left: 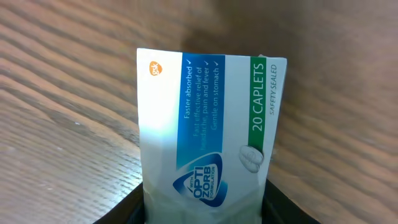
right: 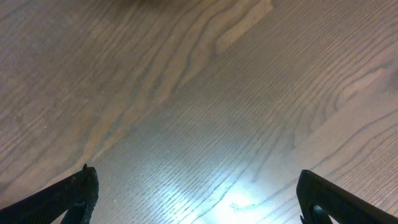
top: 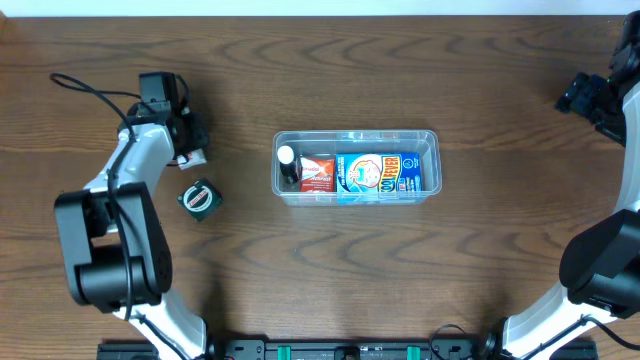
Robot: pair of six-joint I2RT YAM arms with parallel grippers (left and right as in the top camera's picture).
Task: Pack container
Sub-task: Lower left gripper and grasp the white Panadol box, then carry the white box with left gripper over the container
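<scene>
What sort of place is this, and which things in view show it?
Probably a robotics lab bench: a left arm and right arm mounted at a wooden table, a container holding packaged goods, a caplet box in the left gripper.

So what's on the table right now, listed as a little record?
surface: wooden table
container: clear, mid-table, holds a small bottle, a red box, a blue packet
left gripper: jaws either side of a caplet box; firm grip unclear
right gripper: open over bare wood
loose item: dark green square box beside the left arm
</scene>
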